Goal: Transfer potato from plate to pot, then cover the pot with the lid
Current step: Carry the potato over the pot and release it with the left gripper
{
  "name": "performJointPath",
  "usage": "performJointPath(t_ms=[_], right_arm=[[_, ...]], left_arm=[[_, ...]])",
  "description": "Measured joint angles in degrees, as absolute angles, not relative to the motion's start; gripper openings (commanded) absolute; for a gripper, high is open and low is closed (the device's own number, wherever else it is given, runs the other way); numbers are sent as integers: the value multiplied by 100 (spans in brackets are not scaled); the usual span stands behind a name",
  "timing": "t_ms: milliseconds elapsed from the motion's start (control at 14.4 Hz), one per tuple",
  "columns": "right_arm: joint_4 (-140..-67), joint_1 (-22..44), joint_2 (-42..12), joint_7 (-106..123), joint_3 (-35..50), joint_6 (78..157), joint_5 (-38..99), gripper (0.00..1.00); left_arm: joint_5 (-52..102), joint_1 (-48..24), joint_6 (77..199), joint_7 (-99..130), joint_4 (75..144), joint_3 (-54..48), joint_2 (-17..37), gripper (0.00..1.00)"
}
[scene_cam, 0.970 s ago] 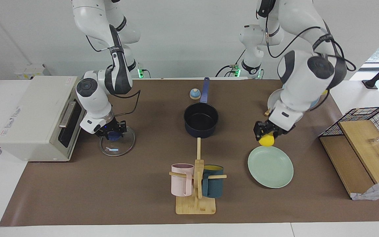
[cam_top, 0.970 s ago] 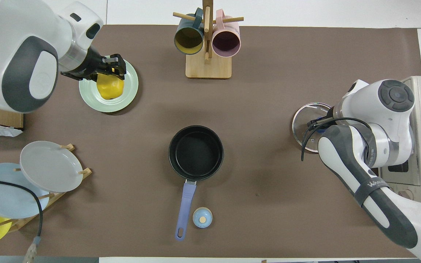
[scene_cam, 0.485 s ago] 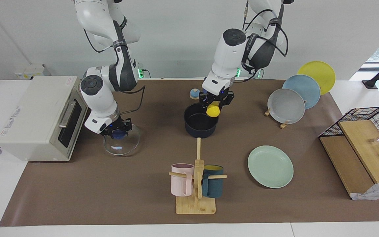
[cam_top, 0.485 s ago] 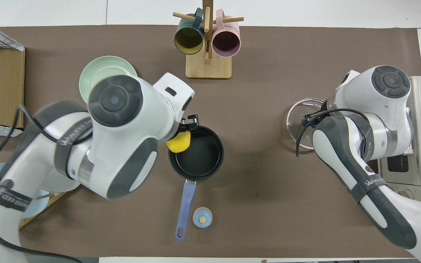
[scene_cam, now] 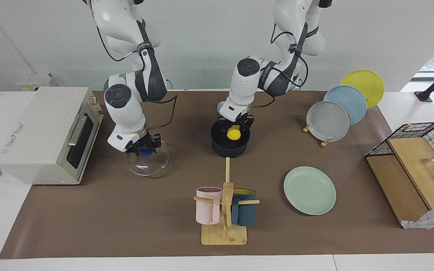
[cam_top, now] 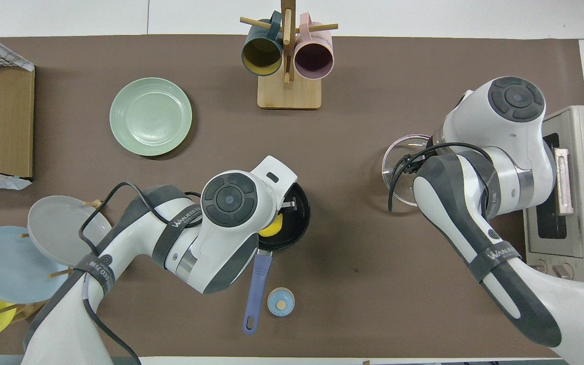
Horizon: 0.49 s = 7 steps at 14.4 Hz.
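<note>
Potato (scene_cam: 233, 134) going down into the pot (scene_cam: 230, 146), lid (scene_cam: 148, 162) on its way

The left gripper (scene_cam: 235, 127), a second ago just above the plate (scene_cam: 309, 190), now sits low over the pot, fingers clamped on the potato; release remains. The right gripper (scene_cam: 143, 148), shut on the lid's knob, has carried it off the table toward the pot; covering remains

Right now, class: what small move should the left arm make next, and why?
Probably lower the left gripper a little further before letting go: the potato is still up at about the pot's rim, the plate is bare, and the right gripper already holds the lid by its knob.
</note>
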<state>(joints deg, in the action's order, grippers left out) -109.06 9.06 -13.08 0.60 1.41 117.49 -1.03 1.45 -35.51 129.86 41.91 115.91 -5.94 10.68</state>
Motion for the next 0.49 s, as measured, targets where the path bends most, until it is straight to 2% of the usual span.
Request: performJointPath(t_ms=[485], right_arm=[[-10888, 916, -1345, 60, 143, 11748, -103, 0]], left_arm=[[-122, -3772, 13464, 4595, 11719, -589, 1523, 0]])
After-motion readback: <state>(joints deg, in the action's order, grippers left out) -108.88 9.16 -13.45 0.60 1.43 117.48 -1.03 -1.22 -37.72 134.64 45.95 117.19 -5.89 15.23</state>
